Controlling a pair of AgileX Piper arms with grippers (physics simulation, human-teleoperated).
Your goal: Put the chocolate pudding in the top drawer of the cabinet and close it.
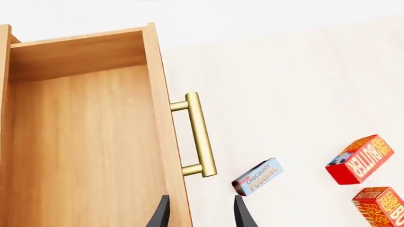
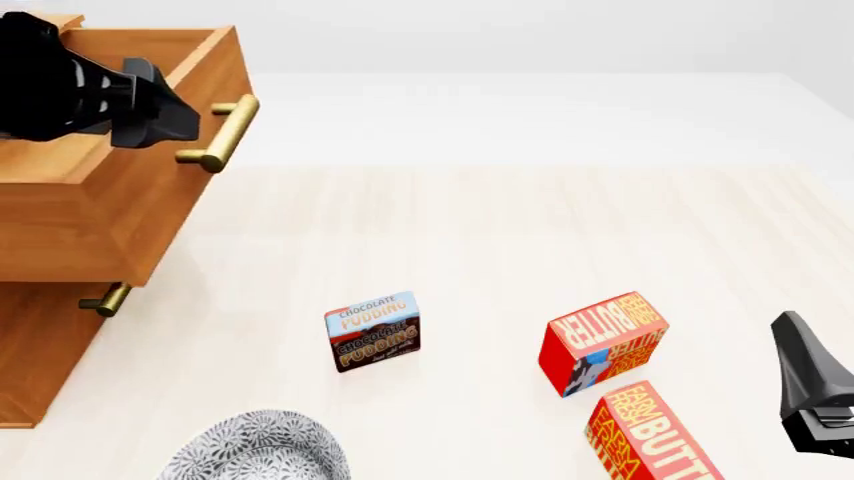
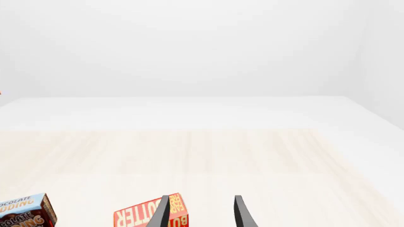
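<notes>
The chocolate pudding [image 2: 374,330] stands on the table in front of the cabinet [image 2: 34,350], its light-blue top up; the left wrist view shows the chocolate pudding [image 1: 258,176] just past the brass handle [image 1: 198,135]. The top drawer [image 2: 80,220] is pulled out, and its inside [image 1: 82,142] holds nothing. My left gripper [image 2: 163,112] hovers open over the drawer's front edge by the handle [image 2: 220,130]; its fingertips [image 1: 243,215] straddle that front board. At the right edge, my right gripper [image 2: 814,400] is open and holds nothing, well right of the pudding [image 3: 24,217].
Two red-and-orange butter boxes [image 2: 603,342] [image 2: 654,435] lie right of the pudding, between it and my right gripper. A patterned grey plate [image 2: 260,447] sits at the near edge, left of centre. A lower drawer handle [image 2: 104,298] sticks out under the open drawer.
</notes>
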